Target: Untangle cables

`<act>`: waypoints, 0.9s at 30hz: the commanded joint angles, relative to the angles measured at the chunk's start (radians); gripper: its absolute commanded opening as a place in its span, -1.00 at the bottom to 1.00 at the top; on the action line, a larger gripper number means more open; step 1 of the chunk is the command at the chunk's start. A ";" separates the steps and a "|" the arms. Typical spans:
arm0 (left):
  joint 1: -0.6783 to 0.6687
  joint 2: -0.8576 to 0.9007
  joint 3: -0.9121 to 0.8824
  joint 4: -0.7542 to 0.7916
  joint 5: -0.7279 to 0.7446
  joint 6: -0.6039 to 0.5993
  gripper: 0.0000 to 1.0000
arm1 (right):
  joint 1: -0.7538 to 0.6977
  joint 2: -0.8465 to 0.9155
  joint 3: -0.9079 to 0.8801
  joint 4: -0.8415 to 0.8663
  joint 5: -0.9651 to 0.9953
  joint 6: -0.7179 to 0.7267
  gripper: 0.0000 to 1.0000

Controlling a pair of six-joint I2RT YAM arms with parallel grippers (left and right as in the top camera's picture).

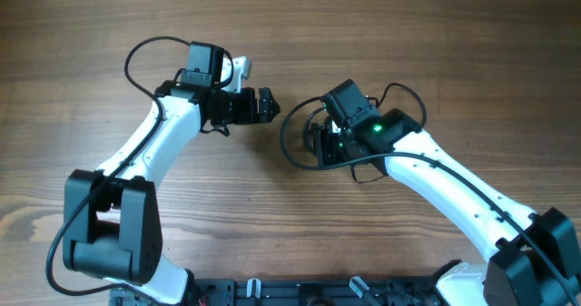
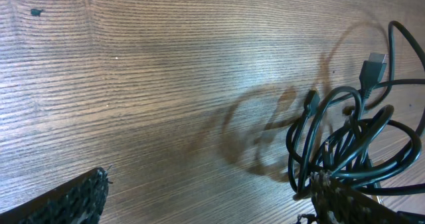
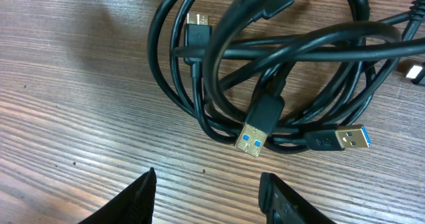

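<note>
From above I see the cables (image 1: 285, 141) lying as one knotted bundle on the wooden counter (image 1: 408, 34), near its middle and partly under the right arm. The right tool (image 1: 318, 144) hangs directly over them. On its wrist camera the right tool (image 3: 207, 177) has its fingers apart with bare wood between them, and it grips nothing. The cables (image 3: 299, 51) lie just beyond the fingertips, coiled in overlapping loops. Two USB-A plugs with blue inserts stick out of the coil, one gold-shelled (image 3: 252, 139) pointing at the gap between the fingers and one (image 3: 352, 137) off to the side.

The left tool (image 1: 266, 104) sits just beside the bundle, on the side away from the right arm. On its own camera the left tool (image 2: 209, 177) is also spread wide and holds nothing. The cables (image 2: 345, 144) are bunched against one finger (image 2: 345, 201), which overlaps the bundle's lower edge. I cannot tell whether it touches them.
</note>
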 commanded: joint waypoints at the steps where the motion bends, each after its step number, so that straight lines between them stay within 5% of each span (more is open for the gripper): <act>1: -0.004 0.011 -0.008 0.003 0.001 0.013 1.00 | 0.003 -0.004 -0.019 0.005 0.034 0.009 0.04; 9: -0.004 0.011 -0.008 0.003 0.002 0.013 1.00 | 0.003 -0.003 -0.105 0.208 0.138 -0.024 0.04; 19: -0.004 0.011 -0.008 0.003 0.002 0.013 1.00 | -0.016 -0.009 -0.060 0.255 0.264 -0.098 -0.91; 27: -0.003 0.011 -0.008 0.003 0.002 0.013 1.00 | -0.043 -0.008 -0.060 0.309 0.139 -0.097 -0.79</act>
